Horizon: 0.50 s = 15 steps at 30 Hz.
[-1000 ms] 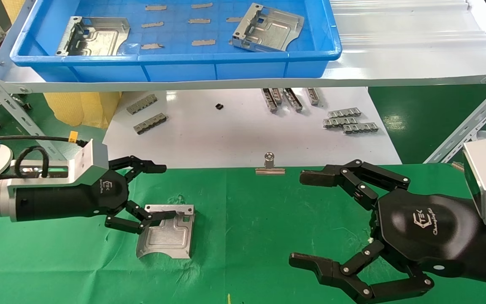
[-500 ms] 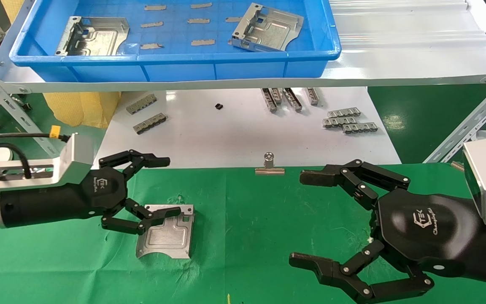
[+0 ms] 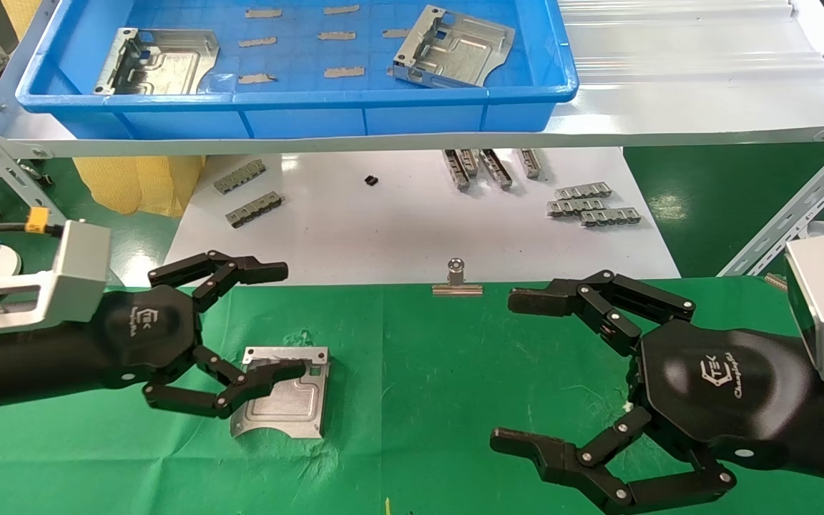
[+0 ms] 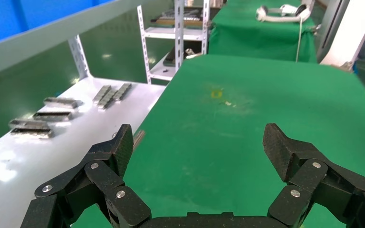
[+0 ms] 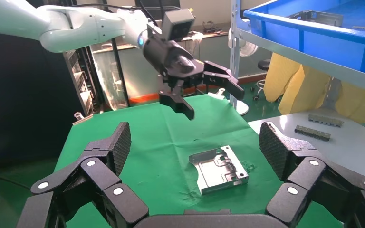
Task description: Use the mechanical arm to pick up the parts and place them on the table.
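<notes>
one part lies flat on the table, its concave edge toward the robot. the left gripper hangs above it with fingers spread wide, gripping nothing; the right wrist view shows it raised clear of the plate. two more parts sit in the blue tray. the right gripper hovers open over the cloth, well apart.
</notes>
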Each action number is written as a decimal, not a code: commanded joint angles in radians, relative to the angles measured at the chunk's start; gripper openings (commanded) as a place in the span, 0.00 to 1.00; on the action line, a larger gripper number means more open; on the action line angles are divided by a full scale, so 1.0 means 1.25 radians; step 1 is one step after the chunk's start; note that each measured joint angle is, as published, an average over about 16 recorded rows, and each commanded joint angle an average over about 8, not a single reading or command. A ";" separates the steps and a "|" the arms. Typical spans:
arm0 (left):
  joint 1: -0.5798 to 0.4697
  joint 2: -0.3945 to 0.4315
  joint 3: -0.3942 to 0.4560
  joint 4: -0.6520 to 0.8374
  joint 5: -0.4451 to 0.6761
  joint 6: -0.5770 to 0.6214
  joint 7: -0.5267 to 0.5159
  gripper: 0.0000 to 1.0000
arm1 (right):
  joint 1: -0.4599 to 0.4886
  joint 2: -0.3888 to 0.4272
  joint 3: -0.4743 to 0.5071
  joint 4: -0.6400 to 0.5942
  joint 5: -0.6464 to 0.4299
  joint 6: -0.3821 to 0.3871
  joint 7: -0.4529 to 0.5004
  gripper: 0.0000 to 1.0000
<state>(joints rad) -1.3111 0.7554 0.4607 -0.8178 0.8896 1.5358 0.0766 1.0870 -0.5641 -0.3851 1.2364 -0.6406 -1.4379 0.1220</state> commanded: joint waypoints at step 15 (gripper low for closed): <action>0.137 -0.083 -0.105 -0.269 -0.092 -0.023 -0.153 1.00 | 0.000 0.000 0.000 0.000 0.000 0.000 0.000 1.00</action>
<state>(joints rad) -1.1420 0.6523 0.3312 -1.1512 0.7759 1.5071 -0.1123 1.0870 -0.5641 -0.3851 1.2364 -0.6406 -1.4379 0.1220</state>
